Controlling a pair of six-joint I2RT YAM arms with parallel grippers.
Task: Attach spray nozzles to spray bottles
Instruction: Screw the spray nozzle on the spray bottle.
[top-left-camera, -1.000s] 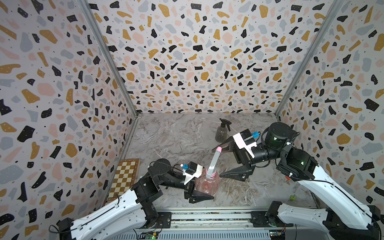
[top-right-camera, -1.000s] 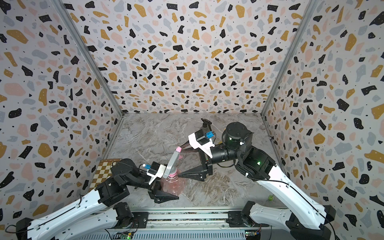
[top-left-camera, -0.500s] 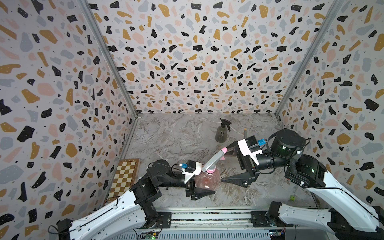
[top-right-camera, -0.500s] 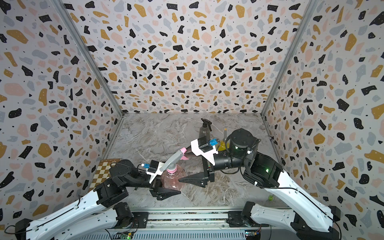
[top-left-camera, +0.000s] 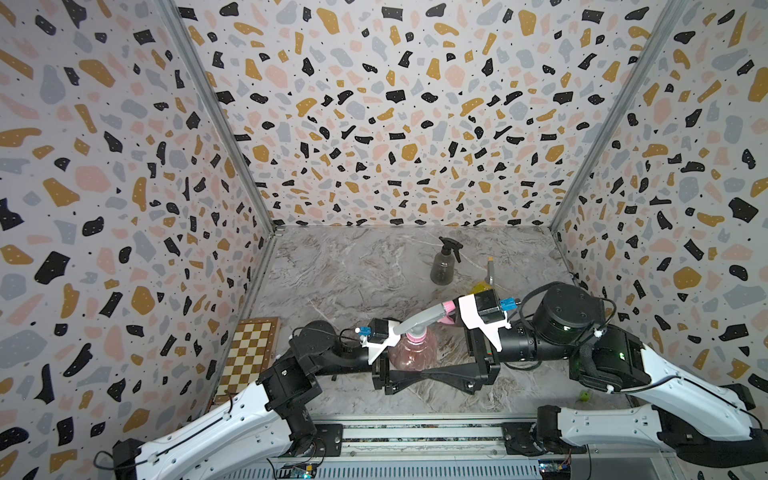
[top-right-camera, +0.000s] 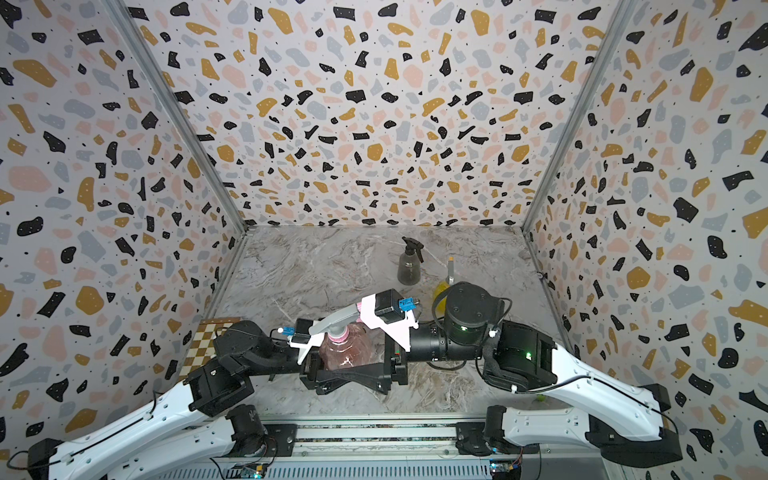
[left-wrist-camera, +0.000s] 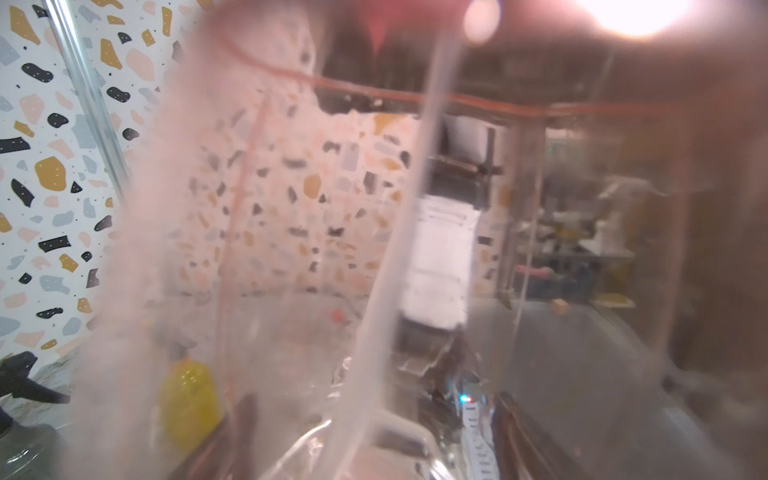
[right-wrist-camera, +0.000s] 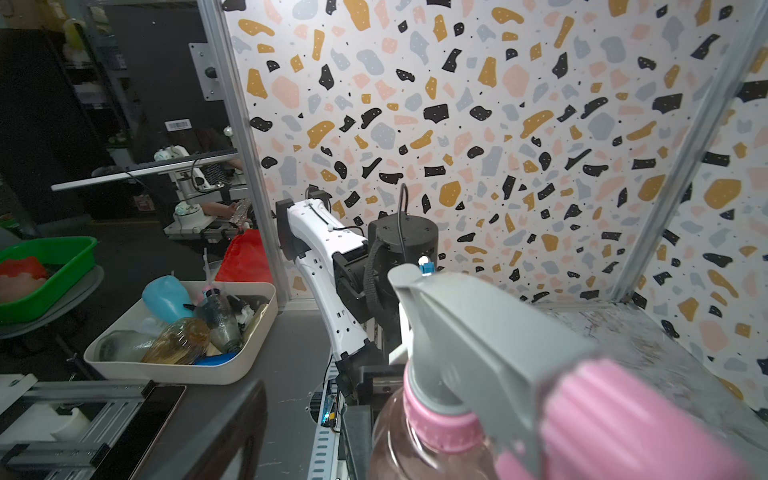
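Seating step: the pink-and-grey nozzle (top-left-camera: 420, 322) rests with its collar on the neck of the pink bottle (top-left-camera: 411, 353). I can't tell whether it is threaded, so I judge it loose.
Bottle spot: held in the air above the front centre of the table (top-left-camera: 353, 270).
Left gripper (top-left-camera: 405, 370): clamped on the pink bottle's body.
Right gripper (top-left-camera: 442, 351): jaws wide apart beside the nozzle, gripping nothing.
Next move: I'd close on the collar, square it and twist down — the left must hold firm.
Behind: the dark-grey bottle (top-left-camera: 442, 268) wears its black nozzle (top-left-camera: 451, 245); the yellow bottle (top-left-camera: 482, 286) is partly hidden.
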